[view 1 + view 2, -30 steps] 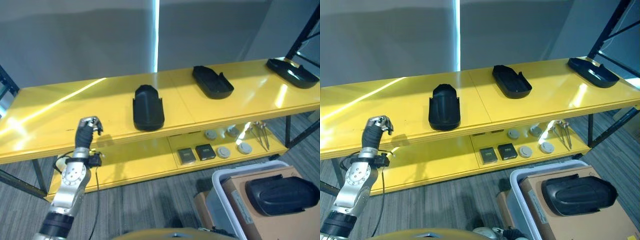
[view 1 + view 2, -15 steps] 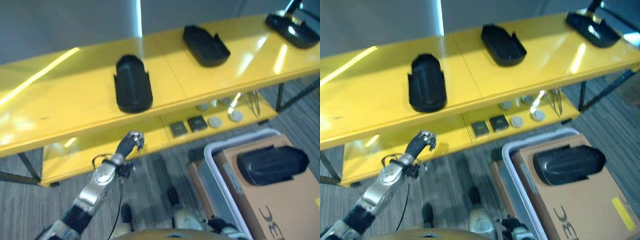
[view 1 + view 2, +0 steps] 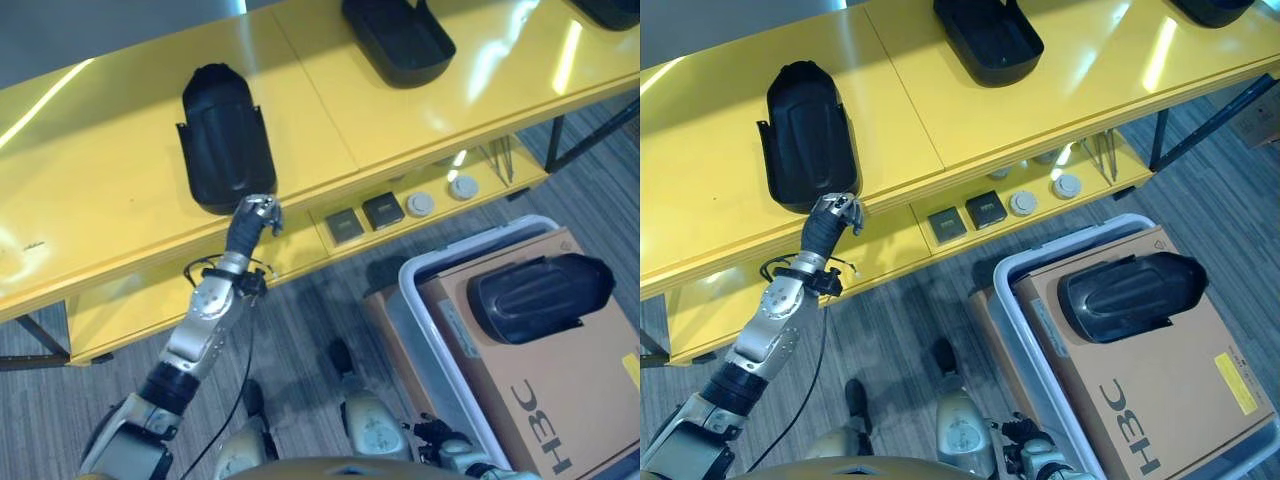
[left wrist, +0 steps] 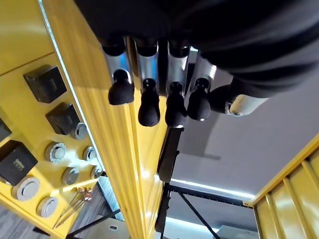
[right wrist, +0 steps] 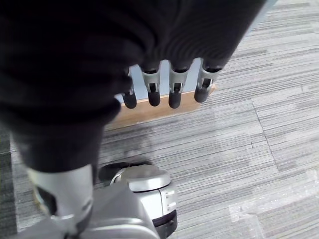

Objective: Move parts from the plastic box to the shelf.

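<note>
At the yellow shelf's [image 3: 120, 190] front edge, the left hand [image 3: 256, 213] hangs curled and empty, just below a black moulded part [image 3: 222, 140]; another part [image 3: 540, 293] lies in the plastic box [image 3: 420, 300].

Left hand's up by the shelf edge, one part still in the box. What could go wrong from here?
1. The left hand, fingers curled and empty, sits right by the nearest black moulded plastic part, which lies close to the yellow shelf front edge. A swing could knock it off.
2. The black part in the grey plastic box rests loose on a brown cardboard carton; it may slide when grasped.
</note>
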